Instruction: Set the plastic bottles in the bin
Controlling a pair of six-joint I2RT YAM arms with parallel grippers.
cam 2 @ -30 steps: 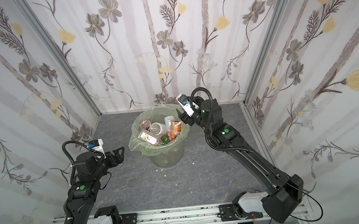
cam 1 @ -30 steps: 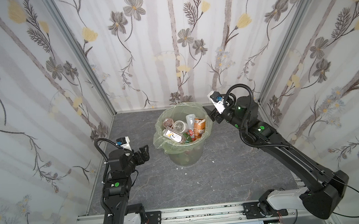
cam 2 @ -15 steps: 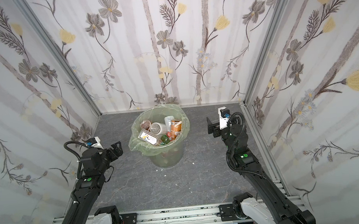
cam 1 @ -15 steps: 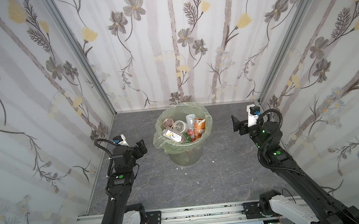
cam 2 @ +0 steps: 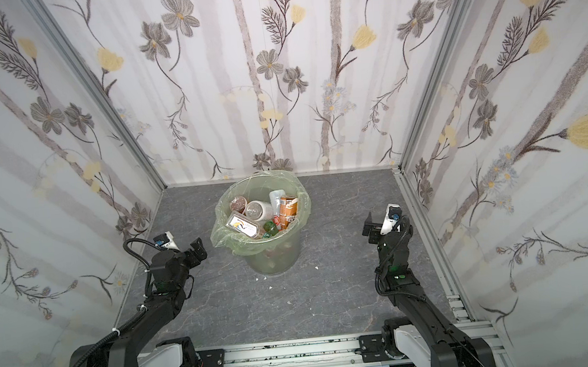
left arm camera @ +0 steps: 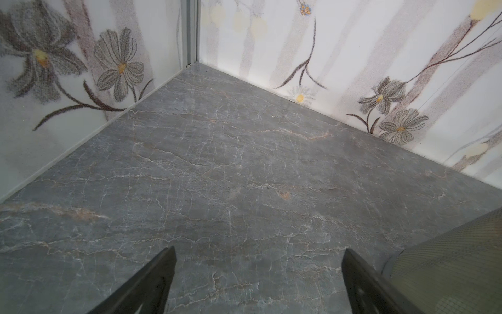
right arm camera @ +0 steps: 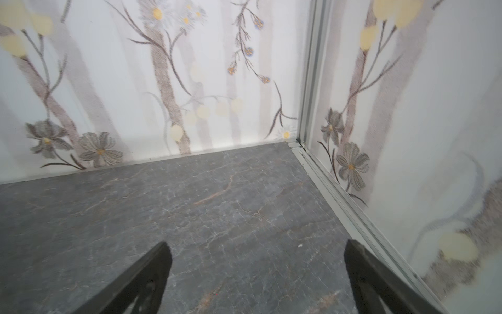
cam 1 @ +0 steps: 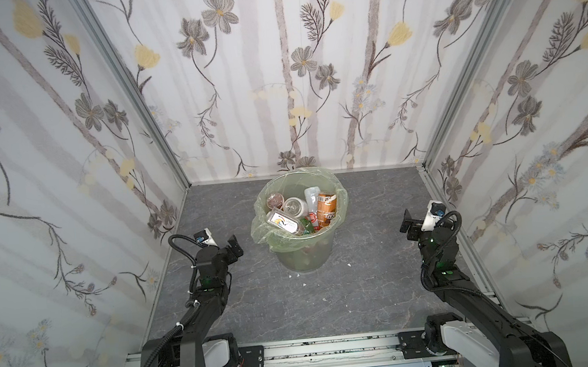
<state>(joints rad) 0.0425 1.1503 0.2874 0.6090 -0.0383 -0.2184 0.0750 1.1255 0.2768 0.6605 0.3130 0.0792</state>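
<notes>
The grey, stone-patterned tabletop (cam 1: 367, 287) (cam 2: 331, 290), crossed by pale veins and a few rusty streaks, shows in both top views and both wrist views, and it runs up to the flowered walls (cam 1: 276, 84) at the back and on either side. The round pale-green bin (cam 1: 306, 259) (cam 2: 277, 258) stands upright on it, near the back wall and about midway between the side walls, well apart from both. A few small white specks (cam 1: 297, 274) (cam 2: 259, 278) lie on the bare surface just beside the bin's base and a little in front of it.
</notes>
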